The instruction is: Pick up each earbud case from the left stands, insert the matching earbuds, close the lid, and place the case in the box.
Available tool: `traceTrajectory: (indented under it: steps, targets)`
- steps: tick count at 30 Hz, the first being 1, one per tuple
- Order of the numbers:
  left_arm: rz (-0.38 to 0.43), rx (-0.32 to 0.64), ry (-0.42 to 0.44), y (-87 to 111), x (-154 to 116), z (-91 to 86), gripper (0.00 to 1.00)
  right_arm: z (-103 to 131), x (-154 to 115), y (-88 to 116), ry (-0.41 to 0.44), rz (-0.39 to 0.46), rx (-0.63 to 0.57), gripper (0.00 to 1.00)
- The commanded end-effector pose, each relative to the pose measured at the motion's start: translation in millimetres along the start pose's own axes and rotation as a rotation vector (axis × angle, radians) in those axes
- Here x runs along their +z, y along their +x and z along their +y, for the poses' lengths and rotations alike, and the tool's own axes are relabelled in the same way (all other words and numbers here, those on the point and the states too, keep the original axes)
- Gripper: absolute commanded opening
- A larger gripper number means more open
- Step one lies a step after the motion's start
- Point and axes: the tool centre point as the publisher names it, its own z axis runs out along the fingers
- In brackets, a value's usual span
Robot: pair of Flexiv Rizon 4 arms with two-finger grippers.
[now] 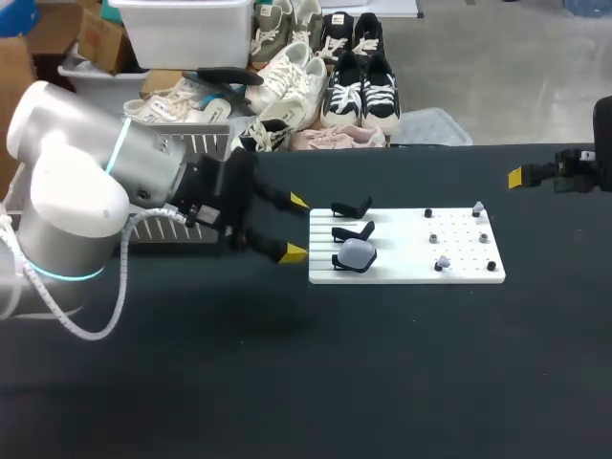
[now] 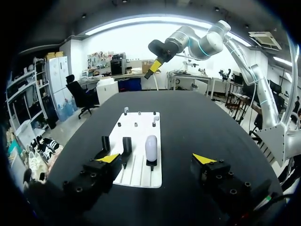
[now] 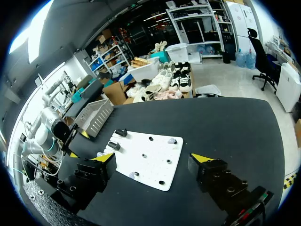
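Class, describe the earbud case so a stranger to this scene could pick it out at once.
On the black table lies a white board. At its end nearest the left gripper are three black stands in a row. The earbud case is the pale rounded pod on the stand nearest the robot; the other two are bare.

A table (image 1: pixel 287 382) with a black, matte top lies under my left fingers (image 2: pixel 108 158). It runs on well ahead of them to its far edge and spreads wide on both sides. Under and ahead of my right fingers (image 3: pixel 201 157) the same dark top stretches to its edge. The light on it is soft and even, without glare.
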Motion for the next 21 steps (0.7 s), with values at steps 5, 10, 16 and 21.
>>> traceTrajectory:
  steps: [5, 10, 16, 21]
  targets:
    - [-0.006, -0.012, 0.019, 5.1, 14.5, 4.3, 0.93, -1.3, 0.0, -0.5, -0.005, 0.002, -0.001, 1.0]
    - [-0.01, -0.019, 0.023, 7.1, 20.5, 5.1, 0.73, -1.3, 0.0, -0.5, -0.005, 0.002, -0.001, 1.0]
    - [-0.013, -0.025, 0.035, 9.1, 25.3, 4.9, 0.74, -1.3, 0.0, -0.5, -0.005, 0.002, -0.001, 1.0]
    - [-0.011, -0.033, 0.045, 11.6, 30.1, 5.4, 0.71, -1.3, 0.0, -0.5, -0.005, 0.002, -0.001, 1.0]
